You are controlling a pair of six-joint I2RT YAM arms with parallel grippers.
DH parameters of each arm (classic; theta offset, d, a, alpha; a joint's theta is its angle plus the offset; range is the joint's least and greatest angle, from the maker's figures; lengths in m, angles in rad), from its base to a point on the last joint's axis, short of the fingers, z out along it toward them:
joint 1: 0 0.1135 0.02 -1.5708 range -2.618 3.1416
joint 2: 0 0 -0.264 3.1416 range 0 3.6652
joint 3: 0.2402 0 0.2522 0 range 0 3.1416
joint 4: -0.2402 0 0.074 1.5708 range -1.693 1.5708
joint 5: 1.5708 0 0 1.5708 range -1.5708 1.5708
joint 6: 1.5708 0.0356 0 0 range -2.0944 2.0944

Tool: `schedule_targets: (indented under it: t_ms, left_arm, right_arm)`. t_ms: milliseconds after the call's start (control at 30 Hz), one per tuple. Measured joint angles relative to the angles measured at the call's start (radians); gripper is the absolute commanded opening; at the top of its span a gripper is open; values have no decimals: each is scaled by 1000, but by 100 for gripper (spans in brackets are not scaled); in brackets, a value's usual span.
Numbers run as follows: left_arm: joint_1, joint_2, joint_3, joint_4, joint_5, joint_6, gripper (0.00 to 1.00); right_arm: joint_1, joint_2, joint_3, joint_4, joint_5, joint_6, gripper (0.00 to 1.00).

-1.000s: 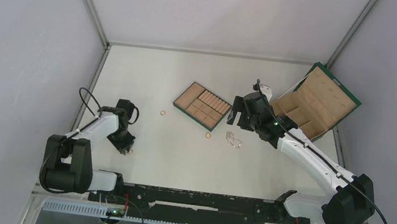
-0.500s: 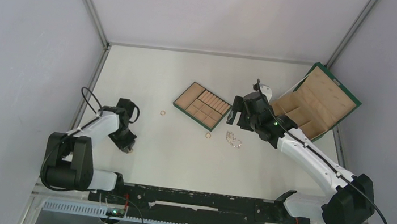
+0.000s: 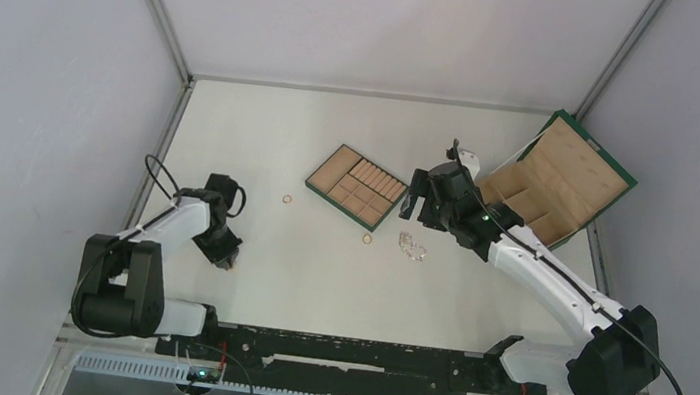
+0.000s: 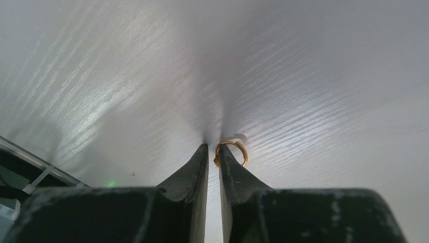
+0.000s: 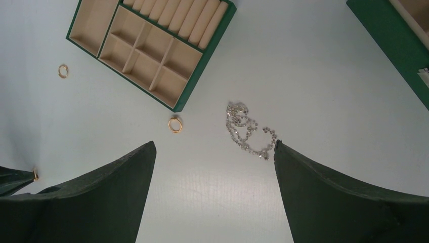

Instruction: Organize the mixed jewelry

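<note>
One small gold ring [image 4: 231,154] lies flat on the white counter [image 3: 316,274] at the near left, right against the tip of the left gripper [image 4: 213,148]. Its jaws are drawn in to a thin slit, and I cannot tell whether they pinch the ring's band or merely touch it. The silvery chain [image 5: 246,131] sits in a loose tangle mid-counter, directly below my right gripper [image 5: 214,146], which hovers released, jaws spread wide. A second ring [image 5: 175,124] lies just off the near corner of the tan compartmented tray [image 5: 198,72], and a third ring [image 5: 62,71] lies left of it. The green box [image 5: 392,43] stands open at the far right.
</note>
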Motion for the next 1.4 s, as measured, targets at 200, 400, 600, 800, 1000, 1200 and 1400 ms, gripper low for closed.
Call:
schedule_targets:
  t_ms: [200,400,600,800,1000,1200,1400]
  left_arm:
    - [-25,24,17,9,39,19,20]
    - [-163,92,71,24,114,6,25]
    - [-289,180,196,35,195,-17,26]
    - [-324,172,309,28,219,27,29]
    - [-325,199,396,-21,128,238,30]
    - [-411,315,415,-83,92,450,32]
    - [-520,332,424,-125,31,519,32]
  right_arm:
    - [1,7,0,5,-1,6,95]
    - [1,8,0,13,-2,6,95]
    - [1,9,0,15,-5,6,95]
    - [1,9,0,15,-4,7,95]
    - [2,9,0,15,-6,10,95]
    - [3,9,0,20,-21,15,95]
    - [14,27,0,21,-26,16,95]
